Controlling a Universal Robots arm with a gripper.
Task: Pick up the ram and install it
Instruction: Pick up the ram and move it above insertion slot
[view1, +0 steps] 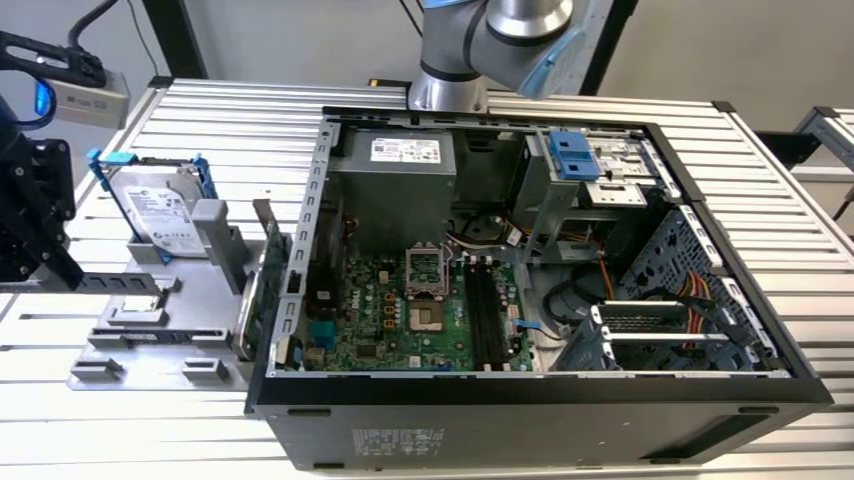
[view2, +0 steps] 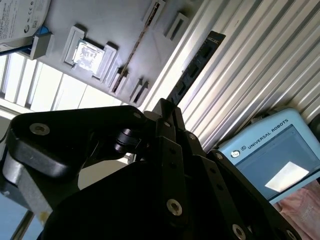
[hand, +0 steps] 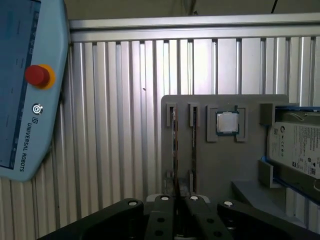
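Tool (view2: 166, 106) is clenched on the ram (view2: 199, 64), as judged from the second wrist view. Ram is held at the left of the scene, above the bench (view1: 200, 110) beside the holder plate (view1: 140, 340), well apart from the computer case (view1: 534, 420). A firm, level grip is advised, so that slippage and tilt are avoided.

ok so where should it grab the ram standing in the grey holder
Probably by the middle of its top long edge, coming straight down from above and pinching the two flat faces. The ram stands on edge in a slot of the grey holder, so only that edge is free.
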